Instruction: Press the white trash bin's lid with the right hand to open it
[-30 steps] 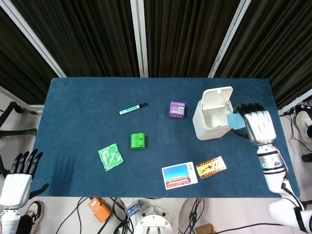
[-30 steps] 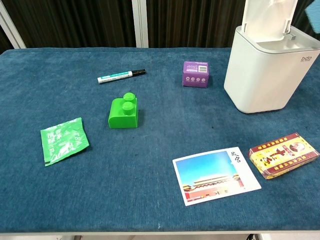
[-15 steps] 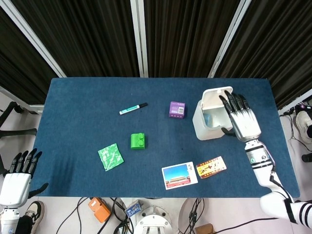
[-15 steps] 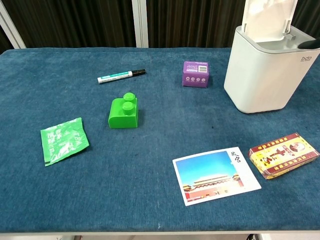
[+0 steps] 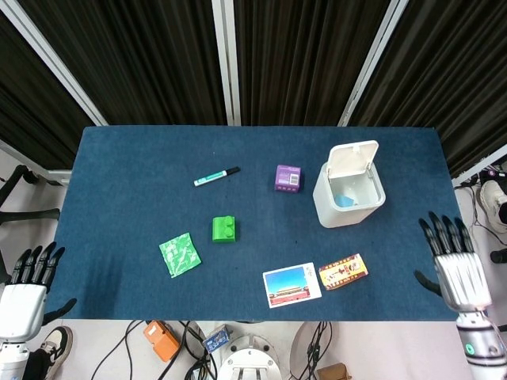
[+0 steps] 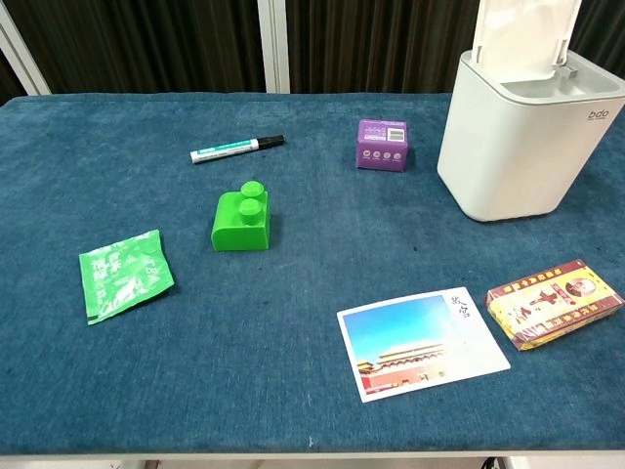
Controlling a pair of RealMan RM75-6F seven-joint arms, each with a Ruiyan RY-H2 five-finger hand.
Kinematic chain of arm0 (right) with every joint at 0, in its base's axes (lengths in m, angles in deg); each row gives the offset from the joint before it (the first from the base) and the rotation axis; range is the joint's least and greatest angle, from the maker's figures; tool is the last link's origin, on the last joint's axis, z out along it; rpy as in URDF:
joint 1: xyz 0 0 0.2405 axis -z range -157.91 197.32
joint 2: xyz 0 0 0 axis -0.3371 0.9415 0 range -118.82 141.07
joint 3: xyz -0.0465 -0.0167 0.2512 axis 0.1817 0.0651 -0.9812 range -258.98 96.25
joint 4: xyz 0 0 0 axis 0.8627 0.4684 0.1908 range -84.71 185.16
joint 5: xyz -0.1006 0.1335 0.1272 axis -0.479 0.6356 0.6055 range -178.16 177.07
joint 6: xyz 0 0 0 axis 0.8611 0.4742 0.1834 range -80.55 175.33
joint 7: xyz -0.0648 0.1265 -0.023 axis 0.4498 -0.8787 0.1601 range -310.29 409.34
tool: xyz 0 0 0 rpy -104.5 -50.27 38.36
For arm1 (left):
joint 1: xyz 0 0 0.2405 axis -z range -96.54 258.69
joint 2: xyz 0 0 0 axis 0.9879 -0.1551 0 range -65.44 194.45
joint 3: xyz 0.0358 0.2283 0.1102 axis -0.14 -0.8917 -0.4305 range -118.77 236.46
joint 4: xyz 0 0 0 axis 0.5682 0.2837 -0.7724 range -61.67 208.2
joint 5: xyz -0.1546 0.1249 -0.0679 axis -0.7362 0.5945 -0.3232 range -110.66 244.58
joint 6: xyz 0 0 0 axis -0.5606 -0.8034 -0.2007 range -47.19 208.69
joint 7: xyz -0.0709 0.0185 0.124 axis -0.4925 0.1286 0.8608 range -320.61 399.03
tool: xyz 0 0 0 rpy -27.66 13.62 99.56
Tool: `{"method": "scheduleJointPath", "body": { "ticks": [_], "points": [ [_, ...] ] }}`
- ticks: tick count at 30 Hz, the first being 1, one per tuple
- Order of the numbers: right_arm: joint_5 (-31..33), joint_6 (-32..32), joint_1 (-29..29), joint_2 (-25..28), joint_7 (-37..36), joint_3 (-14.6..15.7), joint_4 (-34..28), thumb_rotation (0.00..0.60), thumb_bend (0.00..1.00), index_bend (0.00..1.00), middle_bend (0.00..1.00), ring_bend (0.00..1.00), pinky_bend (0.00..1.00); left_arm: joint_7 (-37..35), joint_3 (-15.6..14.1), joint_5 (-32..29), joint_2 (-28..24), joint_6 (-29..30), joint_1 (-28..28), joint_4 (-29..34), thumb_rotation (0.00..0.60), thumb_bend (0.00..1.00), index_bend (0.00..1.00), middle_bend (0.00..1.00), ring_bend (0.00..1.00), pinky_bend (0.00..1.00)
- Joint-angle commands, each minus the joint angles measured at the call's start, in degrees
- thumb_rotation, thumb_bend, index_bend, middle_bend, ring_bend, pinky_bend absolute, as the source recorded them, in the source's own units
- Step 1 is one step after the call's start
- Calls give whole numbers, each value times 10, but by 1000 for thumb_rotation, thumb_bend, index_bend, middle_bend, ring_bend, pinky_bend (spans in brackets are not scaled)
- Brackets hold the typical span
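Observation:
The white trash bin (image 5: 348, 204) (image 6: 522, 147) stands at the table's right side with its lid (image 5: 353, 158) (image 6: 527, 34) raised upright at the back. A blue item (image 5: 343, 200) lies inside the bin. My right hand (image 5: 453, 264) hangs off the table's front right corner, fingers spread and empty, well clear of the bin. My left hand (image 5: 25, 289) is off the front left corner, fingers apart and holding nothing. Neither hand appears in the chest view.
On the blue table (image 5: 142, 174) lie a teal marker (image 5: 216, 176), a purple box (image 5: 288, 177), a green block (image 5: 225, 229), a green packet (image 5: 180, 255), a postcard (image 5: 291, 285) and a red-and-yellow box (image 5: 343, 271).
My right hand held a blue item by the bin, reached over the opening, then drew back off the table's front right corner. The blue item now lies inside the bin.

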Motion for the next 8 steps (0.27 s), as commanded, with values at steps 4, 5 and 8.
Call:
{"method": "scheduleJointPath", "body": {
  "ticks": [4,5,8],
  "points": [
    [-33,64,79,-17,-100,41,78,600,262,0,0,0,0,11,-5,13,3,6,-1,-4,600,30,0,0,0,20],
    [-25,64,82,-19,-101,35,80,600,262,0,0,0,0,11,-5,14,3,9,-2,-4,600,30,0,0,0,20],
    [-15,45,81,-16,-97,31,78,600,262,0,0,0,0,11,-6,16,5,12,-4,-6,600,30,0,0,0,20]
  ]
}}
